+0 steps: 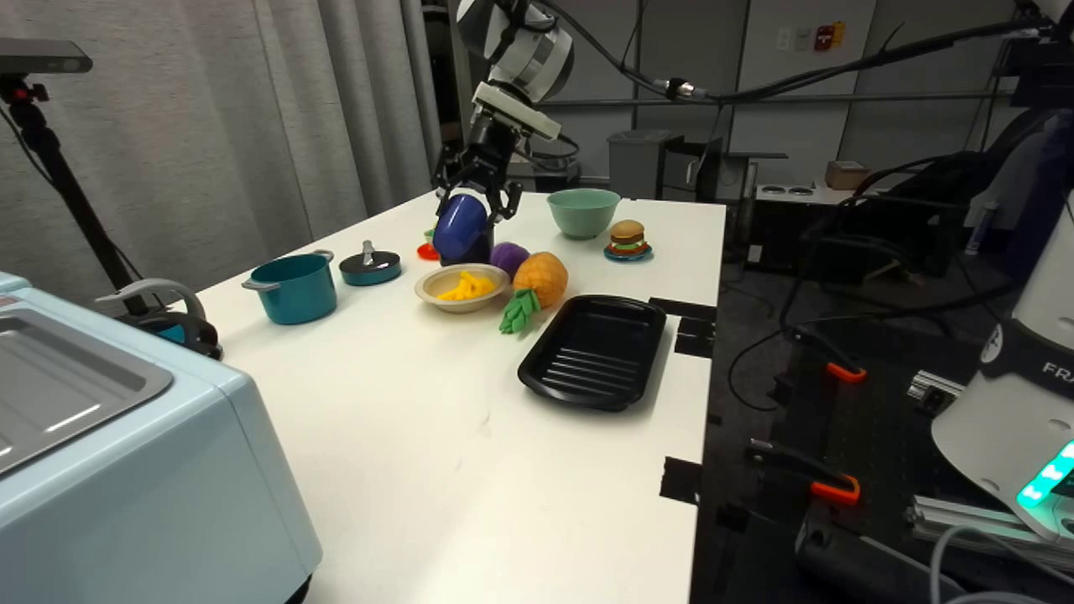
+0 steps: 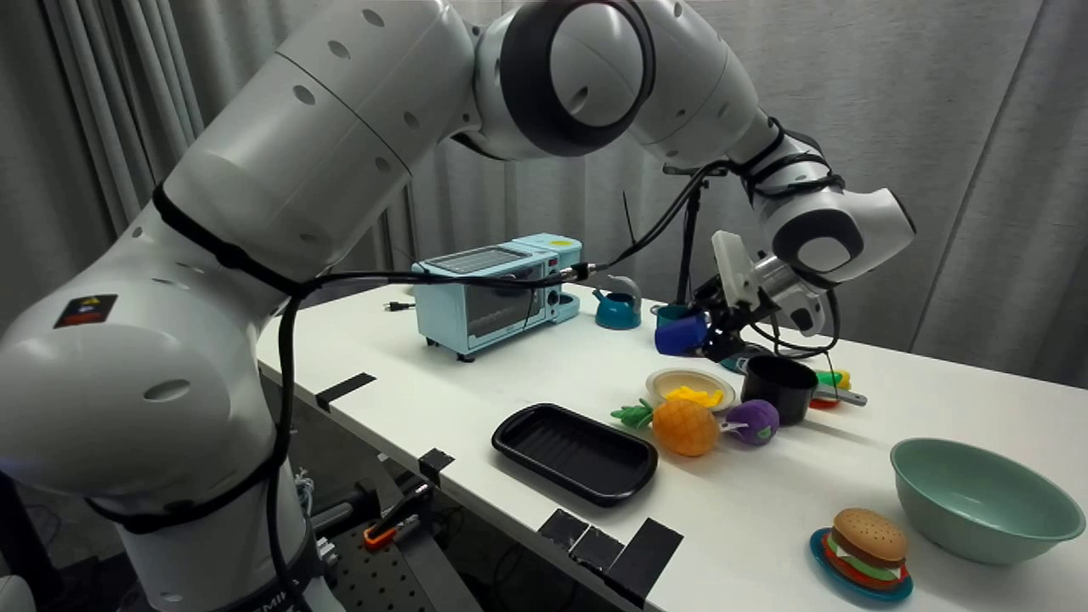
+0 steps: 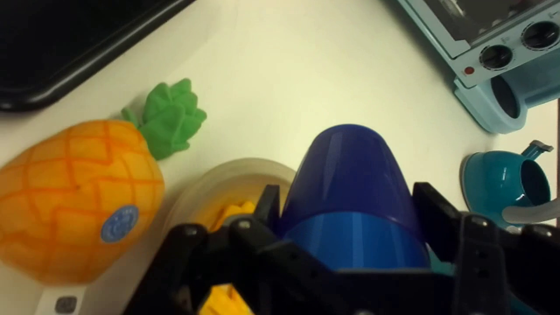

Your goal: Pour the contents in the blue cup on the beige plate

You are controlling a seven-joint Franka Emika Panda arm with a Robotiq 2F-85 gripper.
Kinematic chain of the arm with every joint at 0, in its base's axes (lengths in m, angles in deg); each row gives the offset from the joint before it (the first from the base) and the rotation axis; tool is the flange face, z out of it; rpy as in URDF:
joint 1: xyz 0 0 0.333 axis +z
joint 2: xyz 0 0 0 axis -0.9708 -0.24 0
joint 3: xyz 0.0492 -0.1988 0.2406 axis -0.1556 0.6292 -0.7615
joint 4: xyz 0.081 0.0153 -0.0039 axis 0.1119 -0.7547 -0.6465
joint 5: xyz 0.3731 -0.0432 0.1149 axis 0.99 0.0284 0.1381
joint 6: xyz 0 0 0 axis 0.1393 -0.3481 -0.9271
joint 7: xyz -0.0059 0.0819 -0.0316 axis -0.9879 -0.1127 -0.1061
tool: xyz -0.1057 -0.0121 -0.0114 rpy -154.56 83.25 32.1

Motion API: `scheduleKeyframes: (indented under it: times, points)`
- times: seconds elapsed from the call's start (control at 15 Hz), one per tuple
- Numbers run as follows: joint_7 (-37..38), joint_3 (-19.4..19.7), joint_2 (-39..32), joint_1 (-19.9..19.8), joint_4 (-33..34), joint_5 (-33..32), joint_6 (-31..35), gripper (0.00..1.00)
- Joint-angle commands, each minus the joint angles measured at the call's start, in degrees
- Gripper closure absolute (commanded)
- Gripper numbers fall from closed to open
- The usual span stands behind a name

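— Gripper first: what's under it?

— The beige plate, down below it; both exterior views put it beneath the grip. In the wrist view it shows off to one side, partly hidden by the gripper itself. To my mind the next move turns on keeping that line.

— Holding anything?

— The blue cup. The fingers are clamped on it, one on either side, parted only as much as the cup forces them.

— Upright?

— No, tipped well over. Its long axis runs out from the gripper, base at the far end, mouth turned back towards the gripper's body. I see bare blue in the part of the inside that shows; the rest is hidden.

— So is it poured?

— There are yellow pieces in the plate, below the gripper, so I'd guess the pour is all but done. A piece could be stuck out of sight, so I'd wait over the plate before righting the cup.

— What's near if it drifts?

— That black pot, also low under the gripper, just beside the plate. Next out come the toy pineapple and a purple toy vegetable, then the black tray, farthest of these on the worktop.
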Motion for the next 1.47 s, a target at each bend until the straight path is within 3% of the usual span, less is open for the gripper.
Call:
scheduleKeyframes:
  times: [0.0,0.47,1.4]
  points:
    - [-7.83,-1.48,0.85,-0.09,-0.46,-2.44,6.74,0.48]
    - [-17.76,-4.66,1.20,-1.15,-1.96,-1.78,16.39,0.48]
    - [-24.03,-6.35,1.26,-2.16,-2.55,-2.05,16.45,0.48]
